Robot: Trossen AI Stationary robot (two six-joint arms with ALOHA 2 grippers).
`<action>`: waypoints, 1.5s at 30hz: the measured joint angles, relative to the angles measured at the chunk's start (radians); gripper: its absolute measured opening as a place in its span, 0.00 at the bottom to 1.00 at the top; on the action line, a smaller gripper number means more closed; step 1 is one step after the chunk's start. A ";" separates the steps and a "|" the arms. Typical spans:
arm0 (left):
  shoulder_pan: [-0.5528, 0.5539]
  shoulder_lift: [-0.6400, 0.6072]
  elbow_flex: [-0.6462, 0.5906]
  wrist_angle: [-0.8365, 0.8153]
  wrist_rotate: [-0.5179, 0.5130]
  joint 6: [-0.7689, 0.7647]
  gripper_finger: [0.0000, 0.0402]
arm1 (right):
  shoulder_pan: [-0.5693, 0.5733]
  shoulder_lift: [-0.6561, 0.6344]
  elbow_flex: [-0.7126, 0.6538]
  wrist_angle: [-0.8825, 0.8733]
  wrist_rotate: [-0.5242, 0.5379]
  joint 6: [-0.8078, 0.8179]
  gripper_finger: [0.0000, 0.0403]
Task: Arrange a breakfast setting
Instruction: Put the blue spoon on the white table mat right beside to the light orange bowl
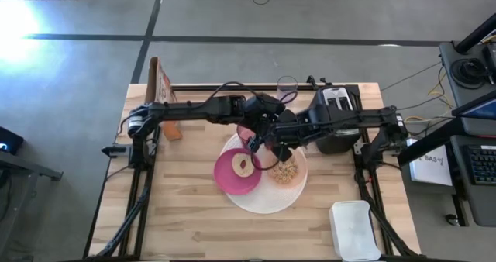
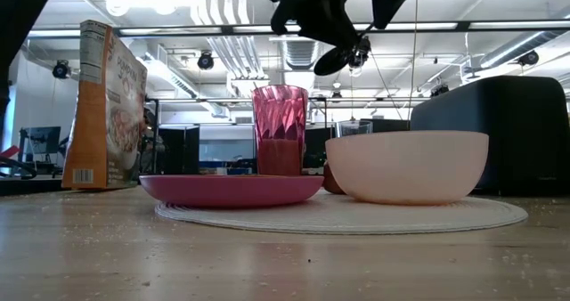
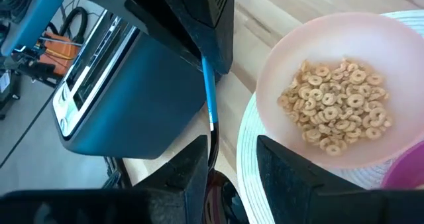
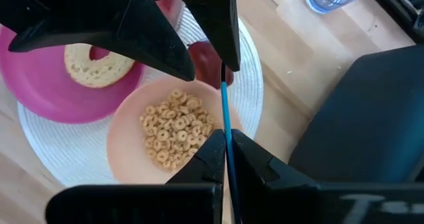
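Note:
The teal-handled spoon (image 4: 225, 118) is in the air above the setting. My right gripper (image 4: 228, 154) is shut on its handle. My left gripper (image 3: 232, 154) is open, with its fingers on either side of the spoon's dark bowl end (image 3: 212, 144). I cannot tell whether they touch it. Below, the large round white plate (image 1: 267, 201) carries the magenta plate (image 1: 232, 180), which has a bagel half on it. It also carries the peach bowl (image 1: 285, 171), which is full of cereal rings. The pink cup (image 2: 279, 130) stands behind them, mostly hidden under the arms in the high view. My right gripper pinches the spoon's teal handle (image 4: 226, 134) between its two fingers, at the part away from the spoon's bowl. The spoon is lifted clear, above the peach bowl's rim and the white plate. Its bowl end (image 2: 334, 61) is the lowest part.
The black toaster (image 1: 335, 115) stands close behind the right arm. A cereal box (image 1: 164, 91) stands at the far left. A clear glass (image 1: 287, 86) is at the far edge. A white tub (image 1: 354, 229) lies at the near right. Bare wood shows at the near left.

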 joint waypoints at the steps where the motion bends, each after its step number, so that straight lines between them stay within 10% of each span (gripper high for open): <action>1: 0.006 0.000 0.000 0.000 0.001 0.002 0.28 | -0.005 -0.004 0.000 0.000 0.001 -0.005 0.02; 45: 0.250 -0.121 -0.031 -0.161 0.113 -0.262 0.28 | -0.382 -0.272 -0.251 0.024 -0.025 -0.185 0.02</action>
